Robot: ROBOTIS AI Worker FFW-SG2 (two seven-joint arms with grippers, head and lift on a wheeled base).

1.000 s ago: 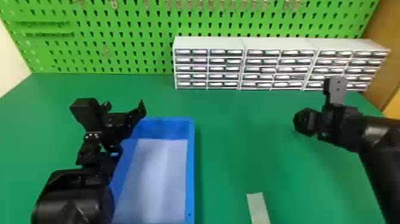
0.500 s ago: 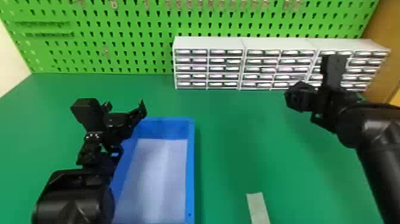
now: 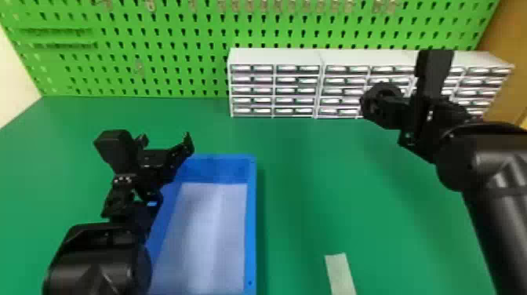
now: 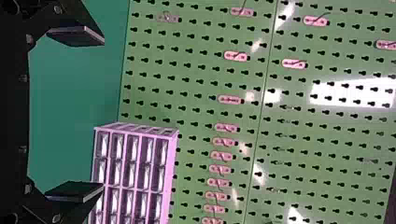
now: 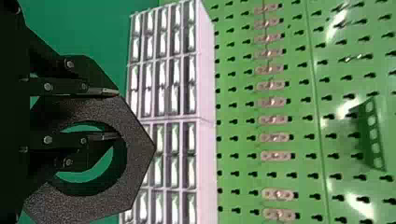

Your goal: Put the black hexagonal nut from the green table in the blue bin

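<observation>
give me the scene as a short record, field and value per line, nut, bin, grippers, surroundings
nut: black, hexagonal, raised off the table
right gripper: shut on the nut
left gripper: open, nothing between its fingers, by the bin's far left corner
bin: blue, on the table, left of the nut
behind: white drawers, green pegboard
also on table: pale strip, right of the bin

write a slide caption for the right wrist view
The black hexagonal nut held in the right gripper, with white drawer units and a green pegboard behind
</observation>
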